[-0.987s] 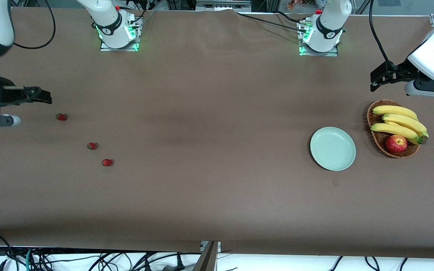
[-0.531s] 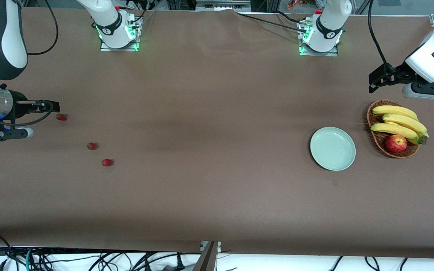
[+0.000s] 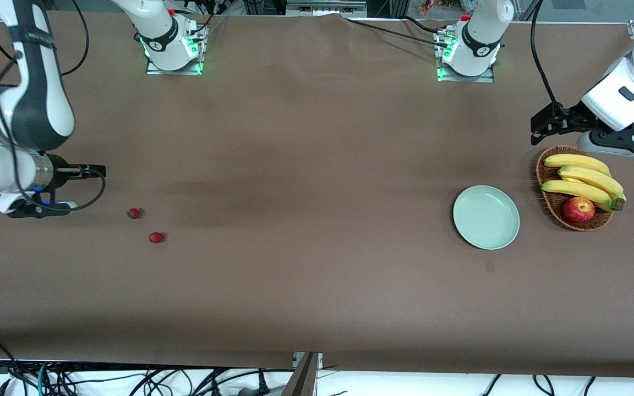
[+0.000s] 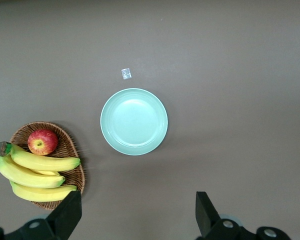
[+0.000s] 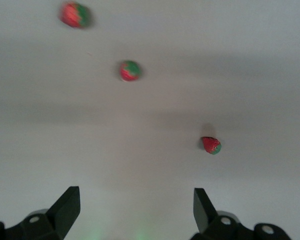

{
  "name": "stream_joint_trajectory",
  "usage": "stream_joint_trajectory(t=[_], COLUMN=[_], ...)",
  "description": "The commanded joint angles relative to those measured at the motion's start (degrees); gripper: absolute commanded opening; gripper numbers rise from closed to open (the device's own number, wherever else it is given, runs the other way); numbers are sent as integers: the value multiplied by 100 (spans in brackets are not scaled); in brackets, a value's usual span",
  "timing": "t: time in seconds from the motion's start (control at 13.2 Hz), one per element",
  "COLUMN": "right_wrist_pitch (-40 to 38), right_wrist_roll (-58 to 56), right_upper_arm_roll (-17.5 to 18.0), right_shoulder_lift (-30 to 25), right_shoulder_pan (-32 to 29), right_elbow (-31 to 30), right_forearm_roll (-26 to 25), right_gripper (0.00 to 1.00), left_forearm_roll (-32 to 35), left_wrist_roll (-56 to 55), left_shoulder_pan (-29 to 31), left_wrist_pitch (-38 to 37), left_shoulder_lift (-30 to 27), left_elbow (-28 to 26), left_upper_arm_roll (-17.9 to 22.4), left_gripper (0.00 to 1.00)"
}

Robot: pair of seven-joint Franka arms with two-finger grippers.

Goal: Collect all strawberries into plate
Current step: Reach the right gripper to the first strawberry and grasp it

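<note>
Strawberries [image 5: 211, 145], tiny and likely soft, are lying loose below my right gripper [image 5: 132, 212], hovering with fingers spread; I'm judging a gentle pinch across each body best, while my left gripper [image 4: 137, 220] is waiting, fingers spread, over the table by the basket.

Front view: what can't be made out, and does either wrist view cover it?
1. One tiny red strawberry: front view, hidden under the open right claw; right wrist view shows it. The other two strawberries lie in plain sight.
2. Floor of the oval brown wicker basket: both views, covered by yellow bananas and red apple.
3. Waiting left claw, over the table by the basket: gap too small in front view; left wrist view shows it open.
</note>
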Motion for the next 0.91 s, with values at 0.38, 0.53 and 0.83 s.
stream_joint_trajectory(t=[0.38, 0.53, 0.83], right_wrist_pitch=[2940, 3566, 4156], right_wrist_roll=[-1478, -1943, -2209], right_upper_arm_roll=[-947, -1159, -1300], right_shoulder_lift=[-10, 218, 579], right_shoulder_pan=[-238, -264, -308], right_elbow=[-2434, -2612, -2630], right_forearm_roll=[-396, -405, -397], right_gripper=[100, 100, 100], left_forearm_roll=[-78, -78, -78], left_wrist_roll=[-24, 11, 11], left_shoulder_pan=[-3, -2, 24], left_wrist_pitch=[-58, -58, -58], left_shoulder_lift=[63, 63, 63], left_elbow=[176, 176, 176], left_upper_arm_roll=[-4, -4, 5], left_gripper=[100, 100, 100])
